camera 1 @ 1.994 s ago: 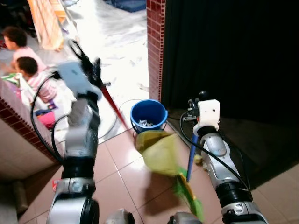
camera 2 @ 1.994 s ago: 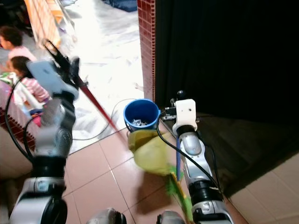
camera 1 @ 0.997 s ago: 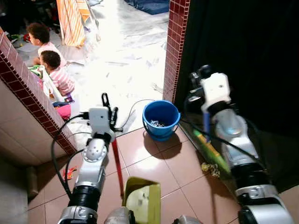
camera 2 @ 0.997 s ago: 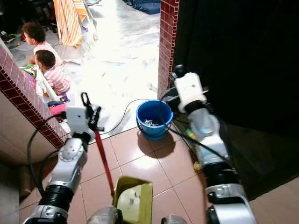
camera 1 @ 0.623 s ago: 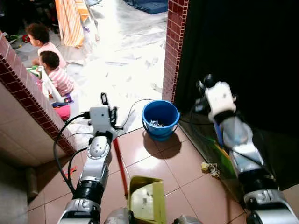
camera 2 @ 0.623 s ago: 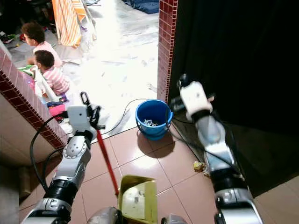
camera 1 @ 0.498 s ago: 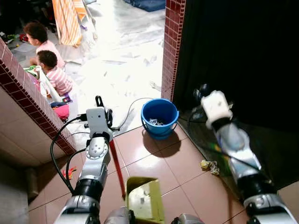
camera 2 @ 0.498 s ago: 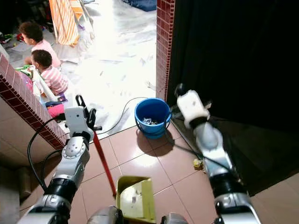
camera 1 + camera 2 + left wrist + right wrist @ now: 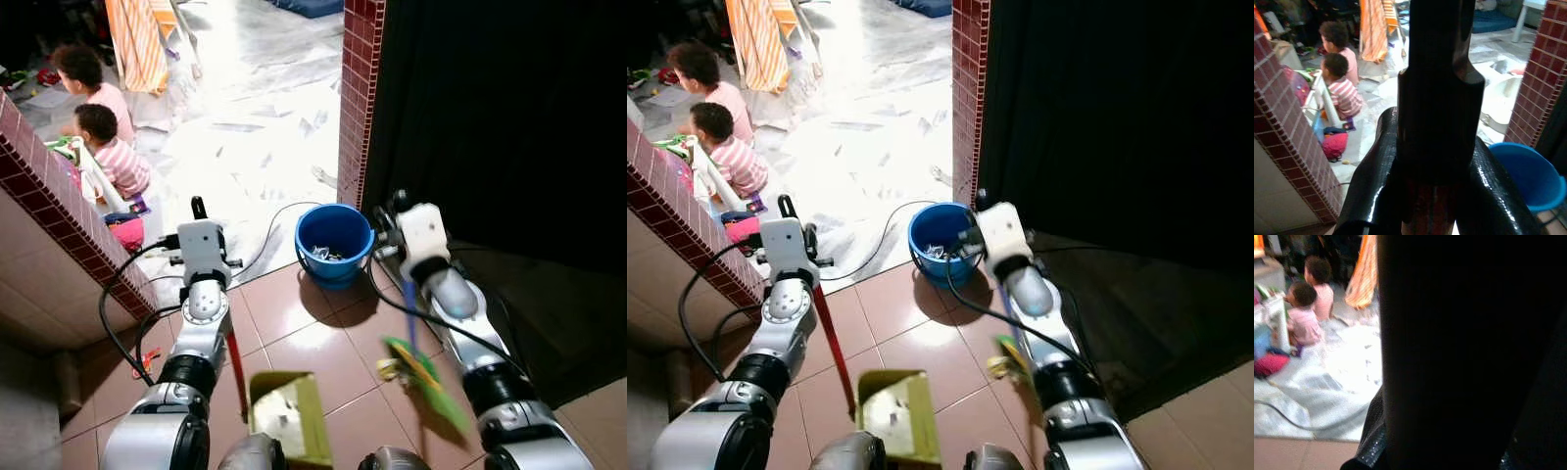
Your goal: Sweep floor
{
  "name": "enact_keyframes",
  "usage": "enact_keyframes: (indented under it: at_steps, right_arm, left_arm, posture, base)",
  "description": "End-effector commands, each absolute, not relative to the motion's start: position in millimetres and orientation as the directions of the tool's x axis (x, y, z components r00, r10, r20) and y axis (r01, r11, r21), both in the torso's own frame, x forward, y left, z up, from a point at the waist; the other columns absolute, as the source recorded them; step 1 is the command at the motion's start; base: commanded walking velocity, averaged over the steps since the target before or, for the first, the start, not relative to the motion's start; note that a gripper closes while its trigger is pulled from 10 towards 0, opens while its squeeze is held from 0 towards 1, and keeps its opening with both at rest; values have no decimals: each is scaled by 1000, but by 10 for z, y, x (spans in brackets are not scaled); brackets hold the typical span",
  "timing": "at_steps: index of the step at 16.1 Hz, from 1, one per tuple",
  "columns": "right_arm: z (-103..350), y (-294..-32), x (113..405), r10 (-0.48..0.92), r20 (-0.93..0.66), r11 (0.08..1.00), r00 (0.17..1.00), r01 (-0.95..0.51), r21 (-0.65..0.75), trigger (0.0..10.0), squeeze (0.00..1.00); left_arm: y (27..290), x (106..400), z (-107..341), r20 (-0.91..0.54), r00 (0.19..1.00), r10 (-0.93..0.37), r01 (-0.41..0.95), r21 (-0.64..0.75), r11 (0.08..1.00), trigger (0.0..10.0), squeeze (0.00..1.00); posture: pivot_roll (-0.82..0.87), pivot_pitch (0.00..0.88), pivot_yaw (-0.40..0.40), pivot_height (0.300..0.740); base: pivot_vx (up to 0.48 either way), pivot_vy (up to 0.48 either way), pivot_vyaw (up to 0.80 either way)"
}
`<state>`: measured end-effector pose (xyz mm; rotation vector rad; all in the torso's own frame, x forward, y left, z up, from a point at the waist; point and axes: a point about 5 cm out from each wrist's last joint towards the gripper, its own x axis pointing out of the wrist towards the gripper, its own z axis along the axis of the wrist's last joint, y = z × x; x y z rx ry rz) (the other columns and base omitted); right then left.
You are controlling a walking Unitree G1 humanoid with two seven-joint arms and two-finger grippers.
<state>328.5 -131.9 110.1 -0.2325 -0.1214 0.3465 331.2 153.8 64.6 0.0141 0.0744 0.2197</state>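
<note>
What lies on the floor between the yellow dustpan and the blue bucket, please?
In the left eye view, only bare glossy tile separates the yellow dustpan from the blue bucket; the debris clump sits off toward the robot's right.

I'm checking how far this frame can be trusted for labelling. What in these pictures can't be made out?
- Broom head: motion-blurred in the left eye view, so its contact with the floor litter is unclear.
- Dustpan: its near edge is cut off by the robot's body at the picture's bottom.
- Bucket contents: too small to identify.
- Right gripper's grip: the right wrist view is dark, blocked by a black shape close to the lens.
</note>
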Motion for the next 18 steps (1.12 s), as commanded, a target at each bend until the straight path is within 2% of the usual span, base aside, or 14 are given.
enact_keyframes:
  at_steps: [1,5,9,11,16,18]
  right_arm:
    - [1267,-1208,3335,371,140,919,918,-342,-196,10000,0]
    - [1295,-1049,3353,429,128,900,894,-412,-141,10000,0]
    - [1218,-1000,3379,462,42,882,886,-454,-124,10000,0]
    - [1235,-975,3389,471,37,882,881,-469,-48,10000,0]
    - [1350,-849,3297,625,52,778,779,-627,36,10000,0]
    - [1395,-880,3297,626,72,774,777,-630,64,10000,0]
  left_arm:
    - [1576,3375,737,-32,974,224,-223,41,974,10000,0]
    - [1547,3393,723,-42,975,220,-219,39,975,10000,0]
    - [1448,3397,738,-8,976,216,-214,72,974,10000,0]
    - [1392,3377,727,5,978,206,-206,68,976,10000,0]
    - [1341,3341,655,-25,978,207,-205,68,976,10000,0]
    - [1327,3338,650,-27,978,207,-205,66,977,10000,0]
  posture:
    - [-84,5,84,740]
    - [-97,0,86,740]
    - [-102,0,75,740]
    - [-105,0,72,740]
    - [-120,0,69,740]
    - [-122,0,68,740]
  base:
    - [0,0,0]
    - [0,0,0]
    - [0,0,0]
    - [0,0,0]
    - [0,0,0]
    - [0,0,0]
